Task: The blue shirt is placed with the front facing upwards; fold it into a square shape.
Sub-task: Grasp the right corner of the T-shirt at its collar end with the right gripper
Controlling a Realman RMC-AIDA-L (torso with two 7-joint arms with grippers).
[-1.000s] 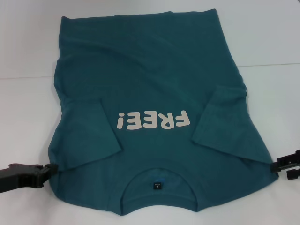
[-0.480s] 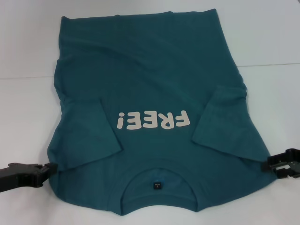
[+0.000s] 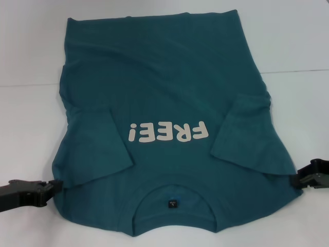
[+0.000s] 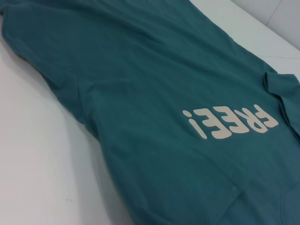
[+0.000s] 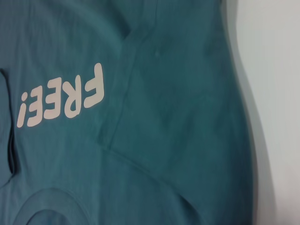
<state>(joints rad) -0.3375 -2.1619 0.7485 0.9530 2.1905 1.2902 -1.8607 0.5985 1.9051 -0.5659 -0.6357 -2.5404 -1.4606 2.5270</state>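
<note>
The blue shirt (image 3: 169,87) lies flat and front up on the white table (image 3: 25,128). Its collar and dark neck label (image 3: 172,204) are at the near edge. The off-white "FREE!" lettering (image 3: 168,133) reads upside down in the head view. Both sleeves are folded inward over the chest, one on the left (image 3: 97,149) and one on the right (image 3: 252,134). My left gripper (image 3: 51,186) is low at the shirt's near left shoulder corner, touching its edge. At the near right shoulder corner sits my right gripper (image 3: 299,180). Each wrist view shows only the shirt (image 4: 154,70) (image 5: 187,117), its lettering and bare white table.
Bare white table surrounds the shirt on the left, right (image 3: 303,103) and far side. A faint seam line crosses the table behind the shirt's middle (image 3: 293,71).
My right gripper has moved in and slightly up to the shirt's right shoulder corner. The left gripper has not moved. The shirt lies as before.
</note>
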